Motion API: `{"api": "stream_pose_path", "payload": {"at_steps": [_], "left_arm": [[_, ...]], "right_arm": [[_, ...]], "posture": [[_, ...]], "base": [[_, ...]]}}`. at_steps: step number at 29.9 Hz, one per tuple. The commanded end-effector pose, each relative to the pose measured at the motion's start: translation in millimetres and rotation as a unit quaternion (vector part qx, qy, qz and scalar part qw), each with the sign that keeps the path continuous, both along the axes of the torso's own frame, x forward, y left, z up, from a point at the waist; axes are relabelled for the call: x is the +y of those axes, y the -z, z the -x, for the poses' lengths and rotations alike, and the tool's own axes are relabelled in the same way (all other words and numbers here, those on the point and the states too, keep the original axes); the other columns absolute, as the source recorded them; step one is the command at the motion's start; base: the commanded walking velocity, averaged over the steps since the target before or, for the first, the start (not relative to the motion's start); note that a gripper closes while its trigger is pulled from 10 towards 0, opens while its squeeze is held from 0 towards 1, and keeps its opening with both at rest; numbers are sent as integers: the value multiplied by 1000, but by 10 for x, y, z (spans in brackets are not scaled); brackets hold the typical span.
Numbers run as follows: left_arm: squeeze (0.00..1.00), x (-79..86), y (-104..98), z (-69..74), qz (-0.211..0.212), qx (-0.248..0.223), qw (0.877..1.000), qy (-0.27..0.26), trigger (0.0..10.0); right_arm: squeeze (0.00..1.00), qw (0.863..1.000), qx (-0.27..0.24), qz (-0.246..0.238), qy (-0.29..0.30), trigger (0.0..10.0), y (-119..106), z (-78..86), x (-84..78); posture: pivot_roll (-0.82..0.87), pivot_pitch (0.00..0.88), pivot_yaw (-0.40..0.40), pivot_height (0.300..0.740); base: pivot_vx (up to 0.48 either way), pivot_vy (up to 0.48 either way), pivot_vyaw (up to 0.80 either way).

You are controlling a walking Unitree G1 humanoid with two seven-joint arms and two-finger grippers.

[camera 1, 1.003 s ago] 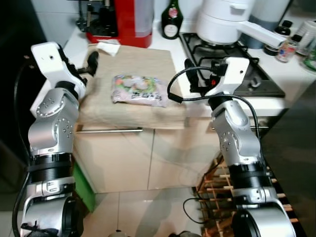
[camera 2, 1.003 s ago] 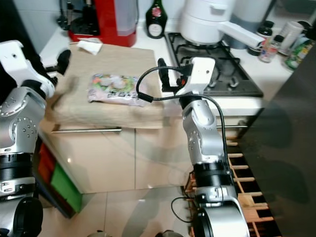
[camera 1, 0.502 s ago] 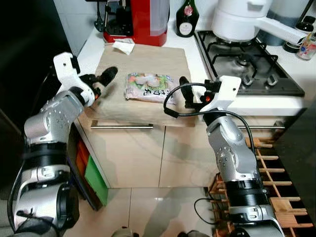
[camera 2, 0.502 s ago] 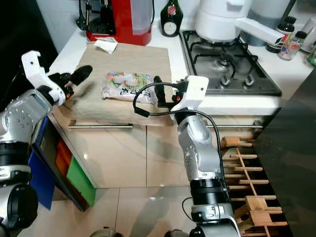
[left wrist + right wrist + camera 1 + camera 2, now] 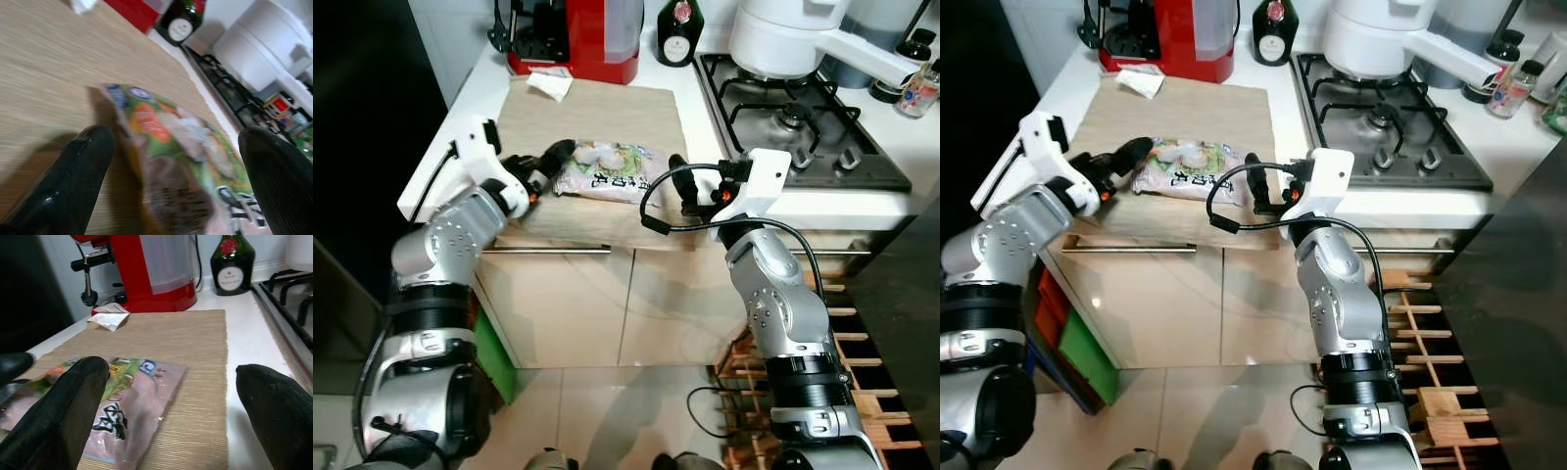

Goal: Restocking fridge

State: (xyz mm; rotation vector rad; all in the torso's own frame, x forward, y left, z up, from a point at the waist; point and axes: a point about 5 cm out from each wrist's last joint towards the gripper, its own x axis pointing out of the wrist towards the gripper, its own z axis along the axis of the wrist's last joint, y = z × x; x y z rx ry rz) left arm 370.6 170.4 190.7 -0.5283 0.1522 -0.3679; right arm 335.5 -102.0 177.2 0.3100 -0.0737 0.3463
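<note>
Left wrist view: my left gripper (image 5: 176,166) fingers spread around the food packet (image 5: 181,161)'s end.
Right gripper (image 5: 176,401): mine, spread, beside the packet.
Surface: beige mat (image 5: 607,108).

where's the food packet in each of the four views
Left eye view: food packet on the mat, centre-left.
Right eye view: same packet, left of centre.
Left wrist view: lower middle, between that gripper's fingers.
Right wrist view: lower left.
Shared landmark: the dark bottle.

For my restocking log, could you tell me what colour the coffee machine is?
Red coffee machine, best in the right wrist view.
</note>
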Motion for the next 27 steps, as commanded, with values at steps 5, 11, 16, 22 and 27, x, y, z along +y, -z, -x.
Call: {"api": "stream_pose_path", "payload": {"at_steps": [5,11,16,22,27], "left_arm": [[0,-97,13,-49,-16,10,1000,4,10000],[0,-57,117,-109,-29,42,999,-18,10000],[0,-96,116,-136,-4,46,999,-11,10000],[0,-232,118,-170,29,55,998,9,10000],[0,-438,106,-201,31,69,997,33,10000]], "right_arm": [[0,1000,4,1,-10,10000,-53,-48,-12],[0,1000,12,-8,-22,10000,-26,-42,65],[0,999,21,-13,-22,10000,-1,-52,47],[0,999,21,-10,-28,10000,-11,-66,58],[0,999,22,-4,-32,10000,-27,-95,29]], "posture": [[-29,33,-97,740],[-17,36,-92,740],[-13,36,-108,740],[-13,32,-116,740],[-21,28,-141,740]], "base": [[0,0,0],[0,0,0],[0,0,0],[0,0,0],[0,0,0]]}}
